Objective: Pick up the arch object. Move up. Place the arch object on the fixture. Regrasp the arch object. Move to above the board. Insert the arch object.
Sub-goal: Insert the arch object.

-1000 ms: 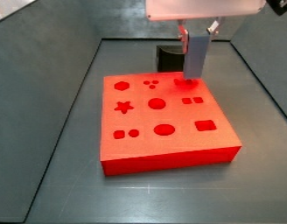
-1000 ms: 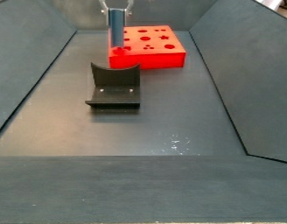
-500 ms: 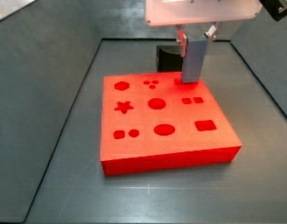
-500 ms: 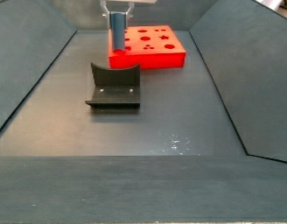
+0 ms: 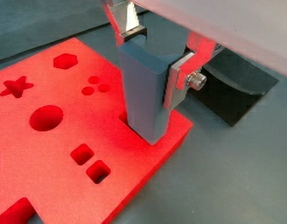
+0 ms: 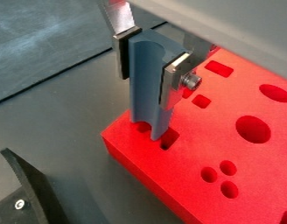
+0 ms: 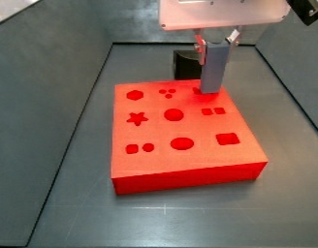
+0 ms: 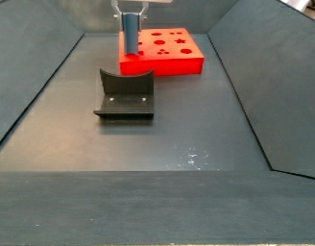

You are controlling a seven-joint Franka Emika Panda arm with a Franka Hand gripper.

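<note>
Since a second ago the claw (image 7: 215, 44) and the piece it carries have come down slightly: the piece's lower end was higher then, and now it is a little lower in a side view. The board and the fixture have not shifted.

The claw is clenched on the arch object (image 5: 150, 92), a blue-grey elongated piece held upright, one silver finger (image 5: 184, 77) pressed flat against each of its sides. In both wrist views its lower end is right at an arch-shaped recess (image 6: 161, 138) near one corner of the board (image 5: 52, 184); whether the tip is inside the recess or just over it cannot be told. The arch object (image 6: 150, 83) points straight down at that opening, close to the board's edge.

The board (image 7: 188, 160) lies on the dark bench (image 7: 58, 126), its top cut with a star, circles, a hexagon, an oval and squares. In a side view the fixture (image 8: 124, 96) stands on the bench floor just beside the board (image 8: 173, 53), apart from the claw (image 8: 127, 19), which is over the board's corner nearest the fixture. In another side view the fixture (image 7: 185, 64) shows as a dark block behind the board's far edge.
</note>
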